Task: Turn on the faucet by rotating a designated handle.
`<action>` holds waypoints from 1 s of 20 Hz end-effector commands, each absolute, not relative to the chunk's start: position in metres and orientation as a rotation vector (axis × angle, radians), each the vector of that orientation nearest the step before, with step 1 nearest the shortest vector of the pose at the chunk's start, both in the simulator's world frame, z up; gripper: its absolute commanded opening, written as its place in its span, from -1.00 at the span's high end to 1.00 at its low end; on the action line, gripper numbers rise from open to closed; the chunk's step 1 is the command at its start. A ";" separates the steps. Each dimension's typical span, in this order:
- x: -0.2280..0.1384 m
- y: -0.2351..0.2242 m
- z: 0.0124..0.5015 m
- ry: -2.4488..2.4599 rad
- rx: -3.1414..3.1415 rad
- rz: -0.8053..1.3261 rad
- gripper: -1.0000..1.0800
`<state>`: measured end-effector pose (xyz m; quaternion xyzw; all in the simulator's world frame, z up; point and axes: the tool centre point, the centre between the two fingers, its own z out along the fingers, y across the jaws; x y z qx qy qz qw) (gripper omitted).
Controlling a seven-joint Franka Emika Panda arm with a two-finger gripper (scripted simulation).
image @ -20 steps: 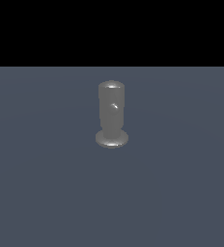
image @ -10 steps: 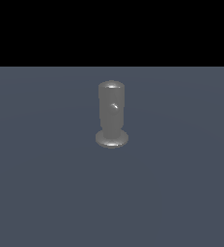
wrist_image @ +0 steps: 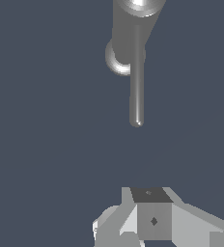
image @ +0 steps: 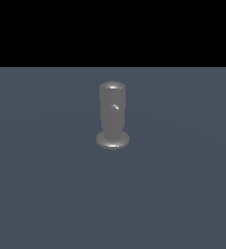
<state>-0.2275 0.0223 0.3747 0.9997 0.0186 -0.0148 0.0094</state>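
The faucet [image: 112, 114] is a dull grey upright cylinder with a domed top on a round base, standing mid-floor in the exterior view. Its handle [image: 116, 107] points toward that camera and shows only as a small glint near the top. In the wrist view the faucet [wrist_image: 128, 34] is seen from above, and the handle [wrist_image: 137, 87] is a thin straight rod reaching out from it. My gripper [wrist_image: 150, 194] is apart from the rod's free tip, roughly in line with it. Its fingers [wrist_image: 154, 219] form one block with no gap and hold nothing. The exterior view does not show the gripper.
A plain dark blue-grey floor [image: 47, 194] lies all around the faucet. The upper part of the exterior view is black. No other objects are in view.
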 end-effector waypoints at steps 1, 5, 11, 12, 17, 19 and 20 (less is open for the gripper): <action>-0.222 0.025 0.355 0.053 3.125 -0.040 1.00; -0.212 0.030 0.325 0.047 3.128 -0.031 1.00; -0.198 0.037 0.282 0.038 3.134 -0.018 1.00; -0.195 0.038 0.276 0.036 3.135 -0.017 1.00; -0.185 0.043 0.249 0.031 3.138 -0.009 1.00; -0.181 0.044 0.241 0.030 3.139 -0.006 1.00; -0.180 0.045 0.237 0.029 3.140 -0.005 1.00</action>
